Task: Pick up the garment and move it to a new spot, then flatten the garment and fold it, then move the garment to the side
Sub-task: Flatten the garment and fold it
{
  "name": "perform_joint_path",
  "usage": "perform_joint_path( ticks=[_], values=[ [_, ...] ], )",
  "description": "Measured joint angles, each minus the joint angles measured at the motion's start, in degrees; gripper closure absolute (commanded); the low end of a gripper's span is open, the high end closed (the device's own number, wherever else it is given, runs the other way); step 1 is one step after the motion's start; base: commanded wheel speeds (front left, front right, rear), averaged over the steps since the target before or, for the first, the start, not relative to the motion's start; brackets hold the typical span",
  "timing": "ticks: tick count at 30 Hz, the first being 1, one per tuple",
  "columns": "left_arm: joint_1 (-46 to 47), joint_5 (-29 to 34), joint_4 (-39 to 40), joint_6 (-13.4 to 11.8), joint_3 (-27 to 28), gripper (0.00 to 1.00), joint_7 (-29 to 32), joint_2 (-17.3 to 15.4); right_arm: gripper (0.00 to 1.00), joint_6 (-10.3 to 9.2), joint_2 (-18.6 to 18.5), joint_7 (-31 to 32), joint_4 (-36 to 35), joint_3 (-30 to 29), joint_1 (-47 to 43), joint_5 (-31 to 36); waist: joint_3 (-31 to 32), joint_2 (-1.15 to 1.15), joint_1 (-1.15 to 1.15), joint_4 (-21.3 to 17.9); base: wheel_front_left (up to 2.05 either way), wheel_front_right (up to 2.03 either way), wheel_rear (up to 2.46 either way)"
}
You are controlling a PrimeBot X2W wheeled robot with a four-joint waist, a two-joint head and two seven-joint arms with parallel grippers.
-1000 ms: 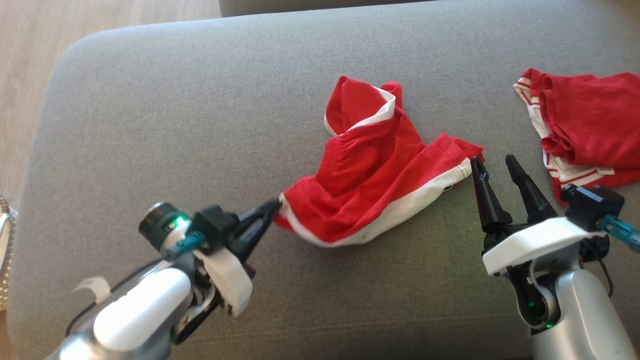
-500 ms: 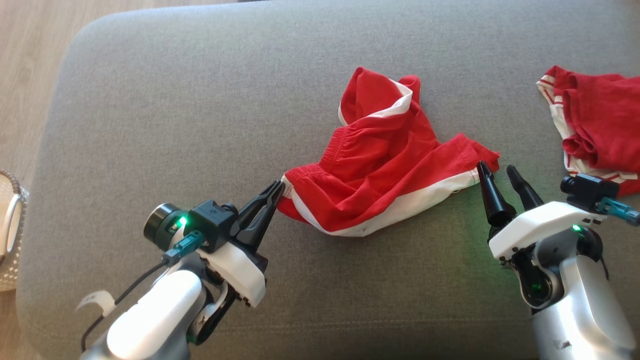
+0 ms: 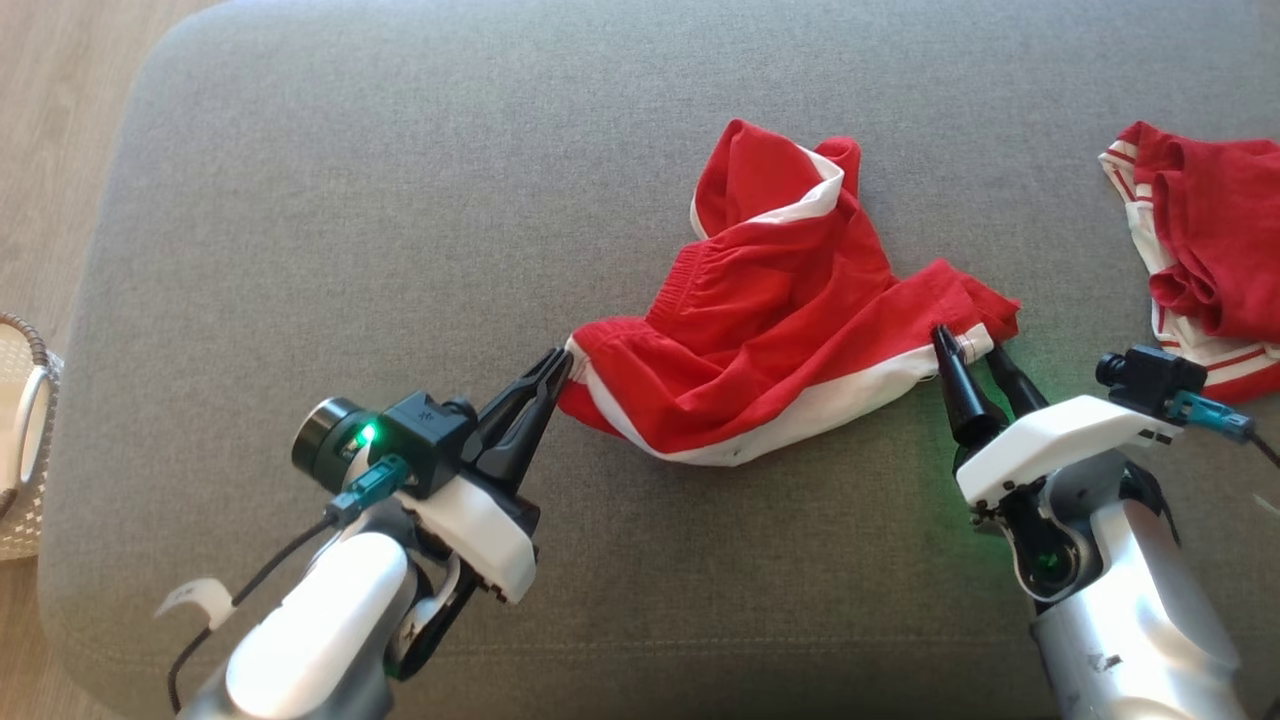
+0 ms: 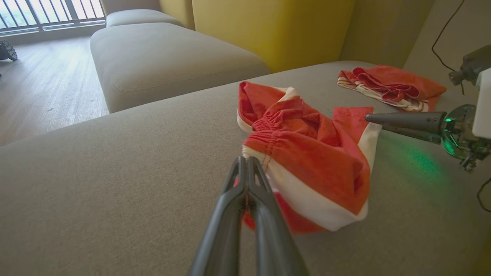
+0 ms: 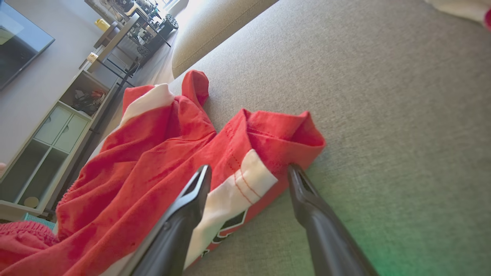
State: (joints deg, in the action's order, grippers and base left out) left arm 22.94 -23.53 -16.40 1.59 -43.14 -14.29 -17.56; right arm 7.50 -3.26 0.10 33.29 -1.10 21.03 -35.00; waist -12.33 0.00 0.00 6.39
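Note:
The garment (image 3: pixel 770 310), red shorts with white trim, lies crumpled in the middle of the grey sofa cushion (image 3: pixel 400 200). My left gripper (image 3: pixel 562 362) is shut on its elastic waistband corner at the left end; the left wrist view has the closed fingertips (image 4: pixel 245 161) pinching the garment (image 4: pixel 318 153). My right gripper (image 3: pixel 965 345) stands open at the right hem corner. In the right wrist view the white-striped hem of the garment (image 5: pixel 245 180) lies between the spread fingers of that gripper (image 5: pixel 249 170). The right gripper (image 4: pixel 370 118) also shows from the side in the left wrist view.
A second red and white garment (image 3: pixel 1210 230) lies bunched at the cushion's right edge. A woven basket (image 3: pixel 20 430) stands on the wooden floor past the left edge. Another grey cushion (image 4: pixel 161 53) lies beyond. A shelf unit (image 5: pixel 50 134) stands further off.
The head camera has shifted. My right gripper has moved down onto the garment's right hem corner, still open. The left gripper keeps its grip on the waistband.

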Motion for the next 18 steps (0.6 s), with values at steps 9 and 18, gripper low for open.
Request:
perform_joint_path(
  ticks=[9,18],
  values=[
    [-1.6,2.5,-1.4,1.8,3.1,1.0,0.0,1.3,0.62,0.0,0.0,-1.1,0.9,1.6,0.8,-1.4,0.3,0.0,0.0,-0.1,0.0,0.0,0.0],
    [-1.7,4.2,-2.4,2.6,4.9,1.0,0.0,2.2,0.87,0.0,0.0,-1.1,-0.2,1.8,0.7,-0.8,0.8,0.0,0.0,-0.5,0.0,0.0,0.0]
  ],
)
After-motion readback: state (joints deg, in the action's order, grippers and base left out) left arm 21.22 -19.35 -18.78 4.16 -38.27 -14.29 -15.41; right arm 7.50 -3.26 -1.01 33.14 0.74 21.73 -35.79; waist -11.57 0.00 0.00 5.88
